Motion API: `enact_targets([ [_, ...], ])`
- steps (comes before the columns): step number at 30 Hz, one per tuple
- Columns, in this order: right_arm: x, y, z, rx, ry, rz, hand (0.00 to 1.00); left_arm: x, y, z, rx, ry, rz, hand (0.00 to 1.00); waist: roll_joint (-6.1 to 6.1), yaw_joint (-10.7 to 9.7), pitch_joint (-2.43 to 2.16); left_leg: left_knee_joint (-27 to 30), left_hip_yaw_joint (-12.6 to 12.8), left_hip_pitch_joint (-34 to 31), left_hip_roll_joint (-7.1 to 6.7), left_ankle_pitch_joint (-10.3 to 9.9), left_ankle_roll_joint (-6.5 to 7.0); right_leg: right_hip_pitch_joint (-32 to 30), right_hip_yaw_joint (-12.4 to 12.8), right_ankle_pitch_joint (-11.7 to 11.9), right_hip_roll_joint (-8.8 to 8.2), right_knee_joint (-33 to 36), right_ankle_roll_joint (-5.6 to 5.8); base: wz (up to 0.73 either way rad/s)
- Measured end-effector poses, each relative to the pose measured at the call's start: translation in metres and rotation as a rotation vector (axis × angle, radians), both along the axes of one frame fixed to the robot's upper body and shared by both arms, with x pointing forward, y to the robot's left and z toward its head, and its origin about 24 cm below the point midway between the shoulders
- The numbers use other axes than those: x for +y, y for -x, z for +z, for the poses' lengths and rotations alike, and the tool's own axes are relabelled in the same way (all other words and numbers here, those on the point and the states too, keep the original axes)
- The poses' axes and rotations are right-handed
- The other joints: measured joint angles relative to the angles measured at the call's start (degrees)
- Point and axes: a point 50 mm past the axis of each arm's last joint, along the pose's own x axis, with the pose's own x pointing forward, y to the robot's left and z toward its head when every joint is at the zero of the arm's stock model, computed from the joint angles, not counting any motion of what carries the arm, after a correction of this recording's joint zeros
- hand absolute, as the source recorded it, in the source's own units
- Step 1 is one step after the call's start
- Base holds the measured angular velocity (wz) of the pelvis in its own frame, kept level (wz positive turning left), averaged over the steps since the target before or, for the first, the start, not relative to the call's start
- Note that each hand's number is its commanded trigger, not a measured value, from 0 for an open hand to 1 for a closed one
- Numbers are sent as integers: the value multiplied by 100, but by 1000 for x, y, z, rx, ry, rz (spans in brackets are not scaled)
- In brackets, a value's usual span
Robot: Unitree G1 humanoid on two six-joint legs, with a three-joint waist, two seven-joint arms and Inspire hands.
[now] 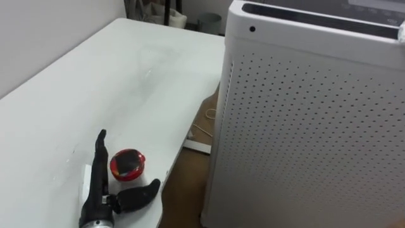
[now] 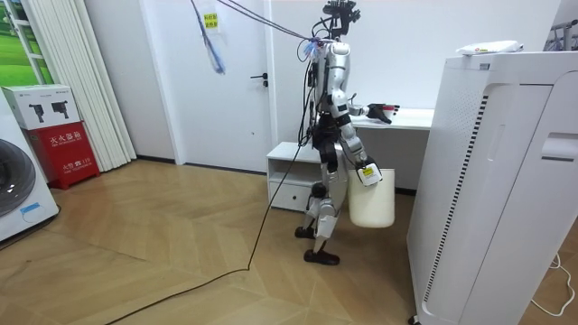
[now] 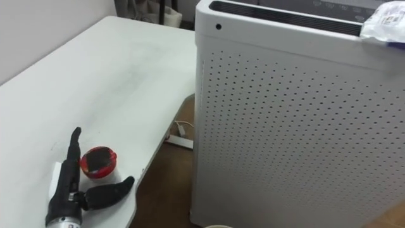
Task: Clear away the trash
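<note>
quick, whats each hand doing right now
left hand: open, red round object lying between thumb and fingers on the table
right hand: low at the white bin, gripping it

Bright, even, diffuse indoor light in all views. The white table is uniformly lit, and the left hand throws only a faint, soft-edged shadow on it. The floor below the table edge lies in shade. In the room view the wood floor carries a soft sheen.

White walls w/ white door, wood floor; white table next to tall perforated white unit.
</note>
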Motion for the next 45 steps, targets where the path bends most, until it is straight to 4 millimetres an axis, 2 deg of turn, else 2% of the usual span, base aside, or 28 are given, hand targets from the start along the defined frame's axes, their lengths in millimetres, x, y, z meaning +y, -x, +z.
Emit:
enact_targets([
  [5,2,1,-1,7,-14,19,100,-2,-2,1,7,17,-35,0,-1,-43,1,-33,111,66,18,1,-1,54,62,5,28,-53,-4,-6],
  [6,2,1,-1,8,-13,32,100,-3,-2,0,8,18,-42,55,-5,-85,3,-61,114,99,23,1,-2,88,70,14,33,-82,-3,-8],
  [7,3,1,-1,10,-10,42,100,-4,-2,0,9,19,-45,100,-5,-125,3,-84,115,115,26,2,-3,107,69,14,34,-93,-2,0],
  [11,3,0,-1,9,-6,52,100,-11,-5,1,11,68,-63,100,-17,-272,10,-132,118,151,25,2,-2,123,66,22,29,-99,10,1],
  [21,5,1,-2,20,-9,57,100,5,-9,3,2,231,60,100,-18,-279,5,-175,284,213,45,3,-2,126,118,82,46,-90,23,-4],
  [31,19,3,-5,33,-44,53,100,1,-9,-1,24,279,53,100,-8,-297,0,-164,336,195,74,4,-3,126,137,112,78,-86,-2,-1],
  [37,20,-5,-2,3,-46,51,100,-17,-10,-2,55,286,-57,100,22,-318,-9,-116,307,144,77,4,-6,88,142,137,79,-64,-6,0],
  [41,23,-23,4,-50,-48,62,100,-38,-14,2,65,320,-205,100,45,-404,-1,41,296,-59,59,4,-6,-90,131,146,49,24,-8,3],
  [43,24,-33,8,-76,-46,68,100,-47,-14,3,69,334,-278,100,97,-469,-4,90,270,-174,46,3,-6,-168,125,152,41,54,-4,4],
  [45,24,-48,14,-117,-40,79,100,-64,-13,11,56,367,-392,100,160,-567,8,135,285,-346,27,7,-6,-389,129,173,46,140,-6,0],
])
